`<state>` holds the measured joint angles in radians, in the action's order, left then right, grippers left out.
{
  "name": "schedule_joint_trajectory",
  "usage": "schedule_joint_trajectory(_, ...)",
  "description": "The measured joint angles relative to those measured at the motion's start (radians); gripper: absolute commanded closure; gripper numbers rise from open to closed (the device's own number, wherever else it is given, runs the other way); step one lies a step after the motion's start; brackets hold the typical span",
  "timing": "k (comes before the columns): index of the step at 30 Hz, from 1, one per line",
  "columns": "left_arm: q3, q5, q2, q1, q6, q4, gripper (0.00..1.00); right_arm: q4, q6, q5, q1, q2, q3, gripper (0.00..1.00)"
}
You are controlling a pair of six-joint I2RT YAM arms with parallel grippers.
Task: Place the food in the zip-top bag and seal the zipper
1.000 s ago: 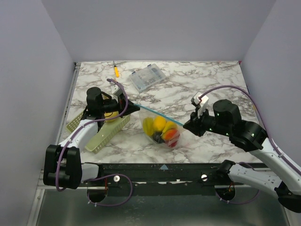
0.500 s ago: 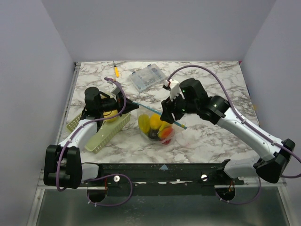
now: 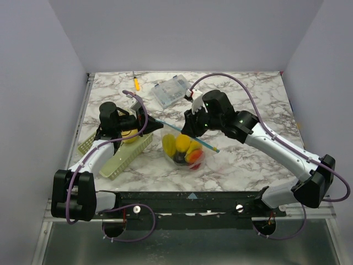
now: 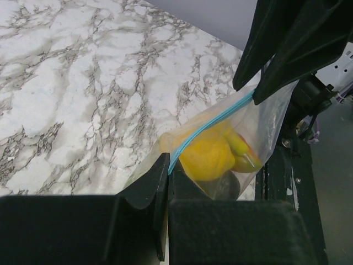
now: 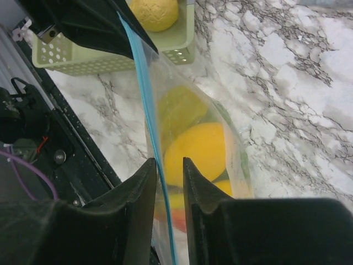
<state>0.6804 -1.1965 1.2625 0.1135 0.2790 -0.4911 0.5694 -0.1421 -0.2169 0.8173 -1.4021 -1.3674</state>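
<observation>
left end effector [image 4: 168,172] clamped on zipper [image 5: 144,105] end | right end effector [image 5: 170,165] narrowly parted astride zipper mid-span, not pinching | zip-top bag [image 3: 194,164] with food [image 5: 201,146] sags between them over surface [image 5: 287,83] | risk: loose slide leaves seal gaps; strip slips out sideways

The table [image 3: 248,94] is white marble with grey veins. The bag [image 3: 205,156] is clear, its zipper [image 5: 144,94] light blue. The food [image 3: 182,144] is yellow, orange, red and dark purple. The basket [image 3: 124,157] is pale green.

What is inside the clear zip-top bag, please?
Inside the zip-top bag are toy food pieces: a yellow one, a yellow-green one, an orange-red one and a dark one. They overlap, so anything beneath them is hidden.
</observation>
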Motion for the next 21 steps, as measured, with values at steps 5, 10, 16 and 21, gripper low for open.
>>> schedule_joint_trajectory(5, 0.0, -0.007, 0.0, 0.006, 0.01, 0.0, 0.96, -0.04, -0.032, 0.033, 0.0, 0.0, 0.042, 0.96)
schedule_joint_trajectory(10, 0.018, -0.008, 0.006, 0.006, 0.021, 0.014, 0.47, -0.078, -0.07, 0.109, 0.0, 0.014, 0.08, 1.0)
schedule_joint_trajectory(16, 0.024, 0.066, -0.058, 0.015, 0.021, 0.056, 0.01, -0.102, -0.133, 0.291, -0.006, 0.101, 0.169, 1.0)
schedule_joint_trajectory(21, 0.024, 0.194, -0.18, 0.034, 0.014, 0.069, 0.01, -0.112, -0.179, 0.398, -0.084, 0.177, 0.244, 1.0)
